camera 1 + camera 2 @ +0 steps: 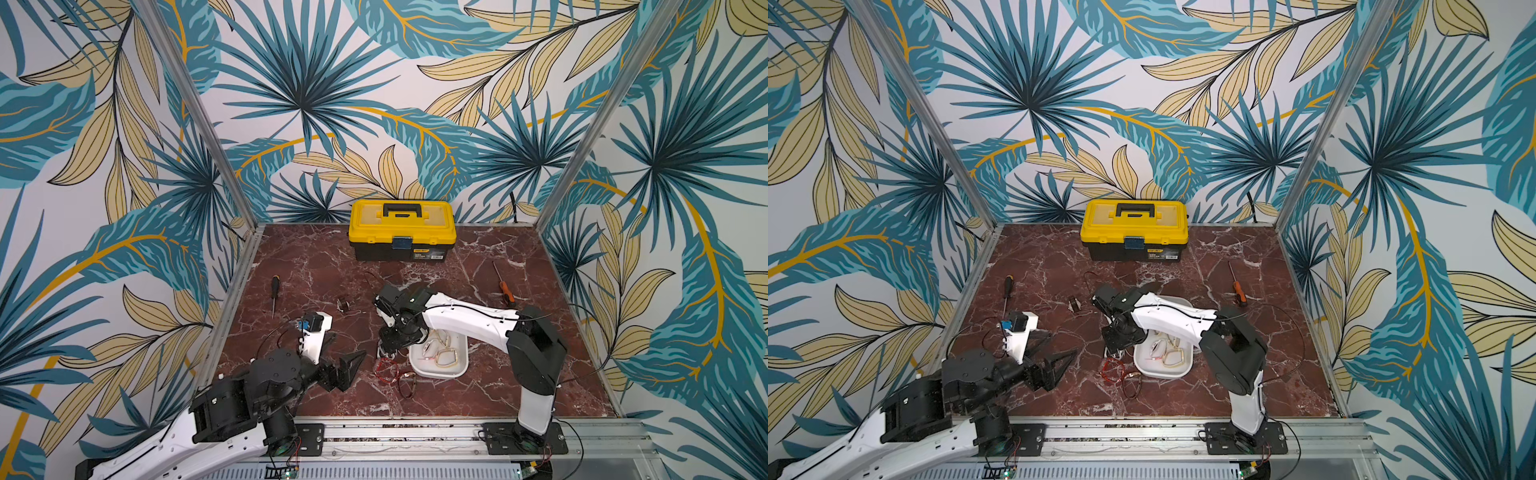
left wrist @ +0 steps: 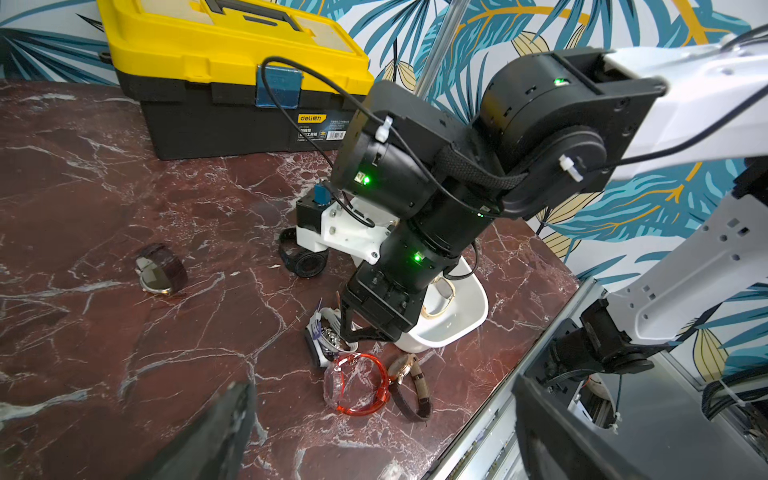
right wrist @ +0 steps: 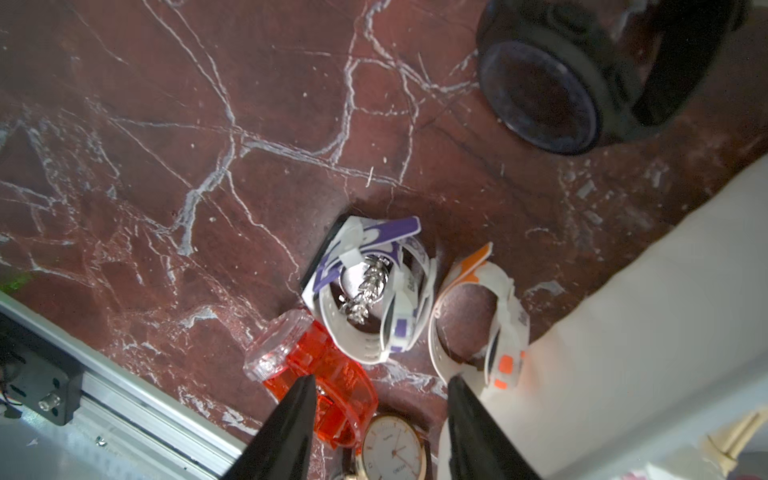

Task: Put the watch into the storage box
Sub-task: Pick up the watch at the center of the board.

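Clutter and arms hide a good deal. At the left, the left gripper (image 1: 353, 371) hangs low over the marble table (image 1: 436, 405), its jaws spread wide with nothing between them. A black-handled screwdriver (image 1: 274, 293) lies beyond it. Next comes a brown-strap watch (image 2: 162, 268), alone and well apart from the others. The black watch (image 2: 303, 259) is half covered by the right arm's wrist camera in the left wrist view.

From above, the right gripper (image 3: 380, 380) is buried under its own arm. Its wrist view shows the jaws parted and pinching nothing. The tips stand over a clear orange watch (image 3: 316, 365) and a gold-rimmed watch (image 3: 392, 451), whose face is cut off by the picture's edge. Close beside these lie a white-and-purple watch (image 3: 361, 345) and a white-and-orange watch (image 3: 496, 282). All four are on the table just outside the storage box (image 1: 438, 375).

The box holds pale, gold-framed pieces, too small to name. Further right lies an orange-handled screwdriver (image 1: 503, 286). At the back the yellow-lidded toolbox (image 1: 401, 228) is shut, its contents unseen.
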`<state>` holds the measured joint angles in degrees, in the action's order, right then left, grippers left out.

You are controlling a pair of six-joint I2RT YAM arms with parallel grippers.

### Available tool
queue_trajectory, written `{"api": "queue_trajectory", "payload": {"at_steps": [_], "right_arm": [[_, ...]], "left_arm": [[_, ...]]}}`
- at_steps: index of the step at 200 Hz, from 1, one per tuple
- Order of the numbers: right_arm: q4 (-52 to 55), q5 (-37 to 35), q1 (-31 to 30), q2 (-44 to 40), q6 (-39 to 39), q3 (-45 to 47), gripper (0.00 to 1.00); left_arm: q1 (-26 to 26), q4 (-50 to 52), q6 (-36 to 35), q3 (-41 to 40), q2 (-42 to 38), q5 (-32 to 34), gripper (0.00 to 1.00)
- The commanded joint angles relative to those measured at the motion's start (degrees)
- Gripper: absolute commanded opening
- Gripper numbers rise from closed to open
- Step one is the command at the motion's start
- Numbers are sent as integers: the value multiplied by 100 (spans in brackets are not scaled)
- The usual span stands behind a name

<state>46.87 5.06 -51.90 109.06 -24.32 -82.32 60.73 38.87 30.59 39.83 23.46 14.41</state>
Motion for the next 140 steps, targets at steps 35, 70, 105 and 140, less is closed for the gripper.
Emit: {"api": "queue_trajectory", "payload": {"at_steps": [35, 70, 105, 140], "right_arm": [[-53, -75, -9, 295, -46, -98, 46], [-14, -179, -5, 396, -39, -142, 41], [-45, -268, -2, 476, -39, -164, 38], [-29, -336, -3, 609, -46, -254, 34]], "left_arm": [[54, 27, -381, -143, 254, 570, 100], [233, 50, -508, -76, 543, 958, 100], [312, 26, -503, -81, 536, 1063, 100], [327, 50, -475, -97, 537, 1024, 100]]}}
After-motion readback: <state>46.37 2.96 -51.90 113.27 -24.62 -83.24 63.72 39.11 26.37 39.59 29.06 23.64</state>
